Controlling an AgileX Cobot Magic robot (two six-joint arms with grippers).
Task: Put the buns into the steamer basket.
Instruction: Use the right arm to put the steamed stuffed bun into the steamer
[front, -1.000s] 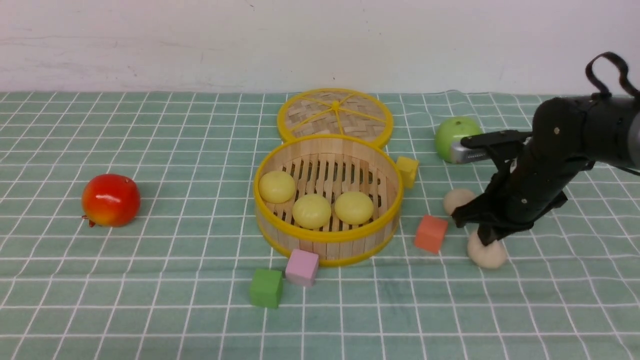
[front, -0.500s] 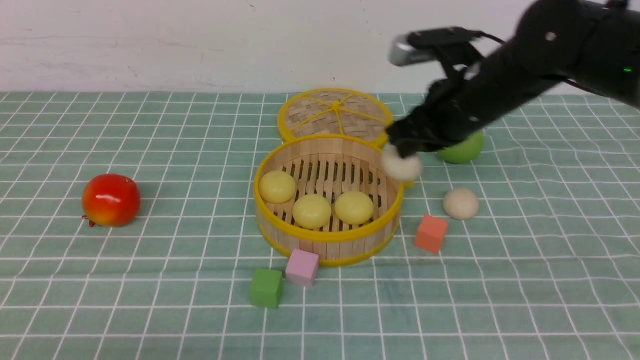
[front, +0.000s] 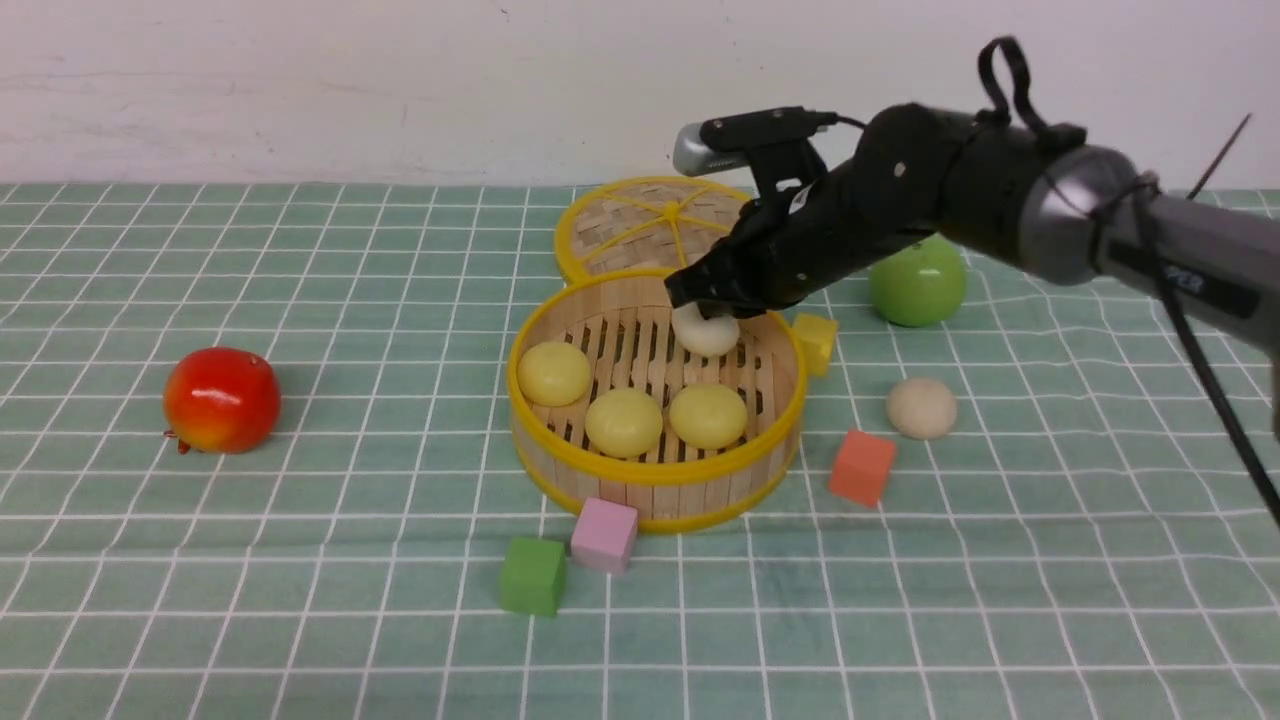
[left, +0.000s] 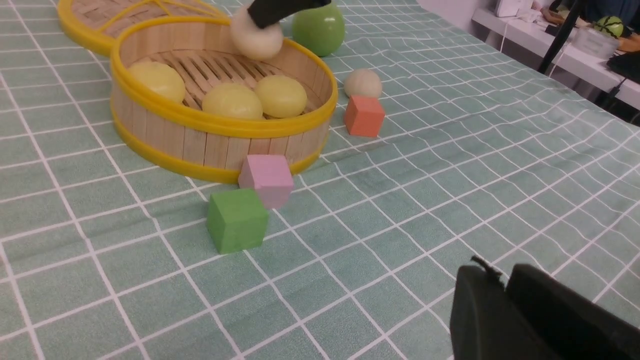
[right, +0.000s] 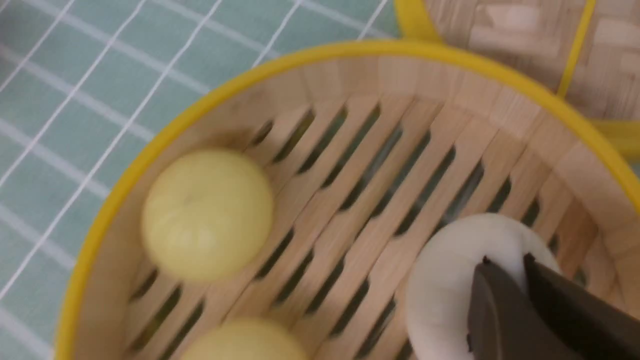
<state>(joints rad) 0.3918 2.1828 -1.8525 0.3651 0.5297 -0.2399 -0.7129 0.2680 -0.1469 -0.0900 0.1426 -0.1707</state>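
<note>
The right gripper (front: 703, 305) has its fingers (right: 500, 310) almost closed, pinched into the top of a smooth off-white dome-shaped bun (front: 706, 333) that hangs straight below the fingertips. Under the bun is the slatted floor of the round bamboo steamer basket with yellow rims (front: 655, 478). The bun sits inside the rim line, over the far part near the back wall, and it seems to be clear of the slats, though I cannot be sure. Three pale yellow buns (front: 623, 421) lie on the floor on the robot's side of the fingers, apart from the held one, so the patch beneath looks free. The bun is round and has no long axis to line up, so a plain straight drop should do. One beige bun (front: 921, 408) lies on the checked green cloth (front: 300, 600), off to the right of the fingers near an orange cube (front: 862, 467), so the right arm is probably the nearer one. The left gripper (left: 502, 285) hangs over the cloth well apart from the basket, and I cannot tell whether it is open.
</note>
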